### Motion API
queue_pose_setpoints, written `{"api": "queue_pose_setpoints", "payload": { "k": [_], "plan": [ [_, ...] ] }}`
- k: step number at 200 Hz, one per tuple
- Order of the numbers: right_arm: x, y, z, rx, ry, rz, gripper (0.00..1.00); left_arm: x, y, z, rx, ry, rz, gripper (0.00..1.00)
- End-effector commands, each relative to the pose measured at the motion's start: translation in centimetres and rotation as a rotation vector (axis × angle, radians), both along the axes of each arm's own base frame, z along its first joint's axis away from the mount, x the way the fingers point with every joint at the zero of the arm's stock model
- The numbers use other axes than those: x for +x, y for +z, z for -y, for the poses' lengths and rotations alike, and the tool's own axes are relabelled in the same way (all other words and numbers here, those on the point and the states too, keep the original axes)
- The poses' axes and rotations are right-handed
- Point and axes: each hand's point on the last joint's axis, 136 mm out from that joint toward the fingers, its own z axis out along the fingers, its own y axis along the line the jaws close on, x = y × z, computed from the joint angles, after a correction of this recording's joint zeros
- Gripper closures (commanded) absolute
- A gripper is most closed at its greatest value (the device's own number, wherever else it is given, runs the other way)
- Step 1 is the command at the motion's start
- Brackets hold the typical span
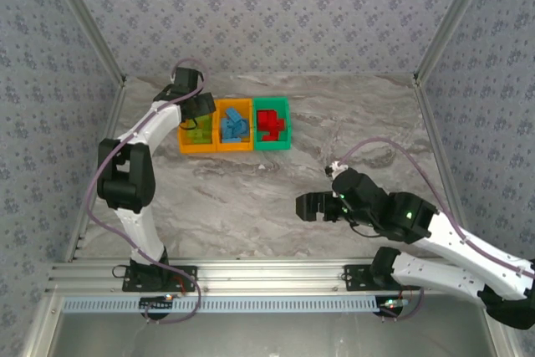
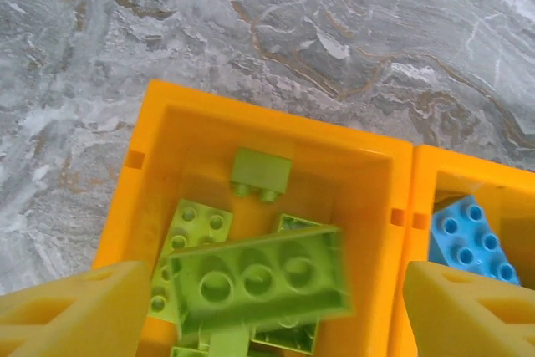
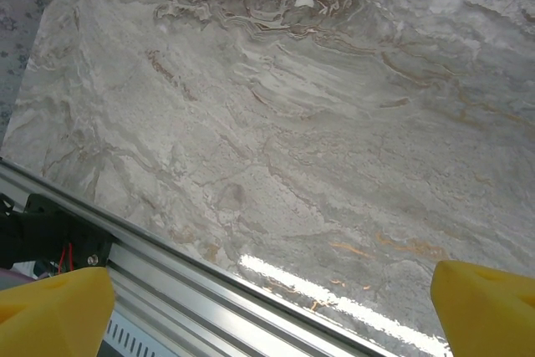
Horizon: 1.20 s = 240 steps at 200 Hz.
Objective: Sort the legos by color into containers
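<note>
Legos are judged light, stiff and slick-sided, with nothing fragile about them, so a hold across the two long flat sides, low under the studs, is thought safest. At the bottom centre of the left wrist view a blurred lime lego (image 2: 255,277) is seen between the wide-apart jaws of the left gripper (image 2: 269,303), touched by neither finger. Whether it rests on the lime pile or hangs above it cannot be told. It lies inside the left bin (image 2: 134,206), with blue legos (image 2: 468,236) in the mid bin (image 2: 422,198) at the right edge. In the upper centre of the top view, red legos (image 1: 269,123) are held in the green bin (image 1: 286,145). The right gripper (image 3: 272,307) is spread apart, nothing between its jaws, above bare table (image 3: 292,123).
</note>
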Motion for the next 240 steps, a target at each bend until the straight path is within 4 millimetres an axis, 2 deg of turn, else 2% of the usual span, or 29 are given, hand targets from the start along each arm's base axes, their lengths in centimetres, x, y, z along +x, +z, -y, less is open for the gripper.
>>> {"api": "queue_pose_setpoints", "payload": {
  "k": [1,21,36,49,65,76,87,101,119,128,135,152,165,179,184,188,204,212,220,229,234,240],
  "plan": [
    [0.1,-0.8,0.5,-0.037,-0.025,-0.007,0.0,-1.5,4.0,0.9,-0.036,-0.042,0.073,0.13],
    [0.7,-0.8,0.5,-0.064,-0.036,0.003,0.0,-3.7,6.3,1.1,-0.047,-0.053,0.13,0.09],
    [1.8,-0.7,1.1,-0.113,-0.066,0.047,0.0,-6.3,8.4,1.6,-0.062,-0.08,0.182,0.07],
    [3.4,-0.4,2.6,-0.198,-0.125,0.121,0.0,-9.0,10.0,2.5,-0.067,-0.131,0.244,0.05],
    [6.4,0.0,6.3,-0.349,-0.268,0.242,0.0,-12.6,11.0,3.0,-0.054,-0.186,0.309,0.01],
    [8.7,0.1,8.9,-0.431,-0.365,0.314,0.0,-14.8,10.7,2.4,-0.026,-0.196,0.337,0.01],
    [10.9,-0.1,11.6,-0.475,-0.463,0.352,0.0,-16.6,9.8,1.1,0.019,-0.183,0.353,0.01],
    [14.1,-0.4,14.5,-0.446,-0.581,0.387,0.0,-18.5,8.5,-0.4,0.104,-0.198,0.38,0.01],
    [17.0,-2.1,19.7,-0.461,-0.767,0.395,0.0,-20.1,6.5,-2.9,0.209,-0.156,0.426,0.01],
    [18.1,-3.6,21.8,-0.491,-0.816,0.38,0.0,-20.7,5.6,-4.1,0.236,-0.11,0.453,0.01],
    [19.0,-4.7,23.0,-0.51,-0.829,0.365,0.0,-21.0,4.8,-4.9,0.241,-0.083,0.473,0.01],
    [21.3,-7.7,24.3,-0.55,-0.803,0.335,0.0,-21.3,2.9,-6.0,0.225,-0.056,0.512,0.01],
    [22.7,-10.2,25.0,-0.599,-0.78,0.316,0.0,-21.0,2.4,-7.0,0.208,-0.034,0.52,0.01],
    [24.2,-12.9,25.1,-0.622,-0.731,0.313,0.0,-20.3,2.0,-7.1,0.254,-0.085,0.528,0.01],
    [25.2,-12.4,25.1,-0.623,-0.72,0.344,0.0,-20.1,1.7,-7.3,0.274,-0.09,0.528,0.01],
    [25.3,-12.8,24.9,-0.603,-0.712,0.323,0.0,-19.8,1.4,-7.5,0.287,-0.091,0.524,0.01],
    [26.6,-12.5,23.9,-0.605,-0.637,0.439,0.0,-18.8,0.0,-8.2,0.287,-0.085,0.503,0.01],
    [25.6,-13.4,23.4,-0.589,-0.602,0.415,0.0,-18.1,-0.7,-8.4,0.281,-0.077,0.504,0.01],
    [25.2,-12.9,21.9,-0.518,-0.531,0.508,0.0,-17.3,-1.2,-8.5,0.278,-0.074,0.517,0.01],
    [23.7,-14.4,21.9,-0.438,-0.517,0.534,0.0,-16.3,-1.9,-8.3,0.27,-0.097,0.53,0.01],
    [24.2,-13.0,22.5,-0.422,-0.574,0.636,0.0,-15.6,-1.9,-8.2,0.263,-0.105,0.543,0.01],
    [24.1,-12.4,23.1,-0.434,-0.613,0.628,0.0,-14.8,-1.9,-7.8,0.25,-0.13,0.542,0.01]
  ]
}}
